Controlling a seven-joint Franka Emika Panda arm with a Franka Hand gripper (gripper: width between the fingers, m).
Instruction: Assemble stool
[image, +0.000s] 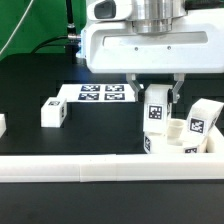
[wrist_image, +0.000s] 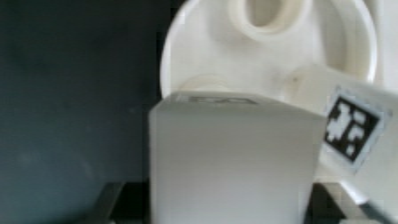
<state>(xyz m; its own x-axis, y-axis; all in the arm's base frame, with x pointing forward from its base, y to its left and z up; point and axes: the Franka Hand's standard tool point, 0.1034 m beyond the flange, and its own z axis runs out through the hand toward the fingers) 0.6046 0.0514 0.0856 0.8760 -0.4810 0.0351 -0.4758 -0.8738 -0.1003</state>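
Your claw (image: 157, 102) grips a white rectangular plastic leg block (image: 156, 116) upright, just above the round white plastic seat disc (wrist_image: 214, 50) at the exterior view's right, likely so it enters a socket squarely.

Grips a leg block (image: 157, 112) upright in the tool (image: 158, 100), above the seat disc (image: 172, 147) by the near edge of the worktop (image: 100, 130). Has a second leg block (image: 199, 122) standing on the disc, a third leg block (image: 53, 112) lying well apart.
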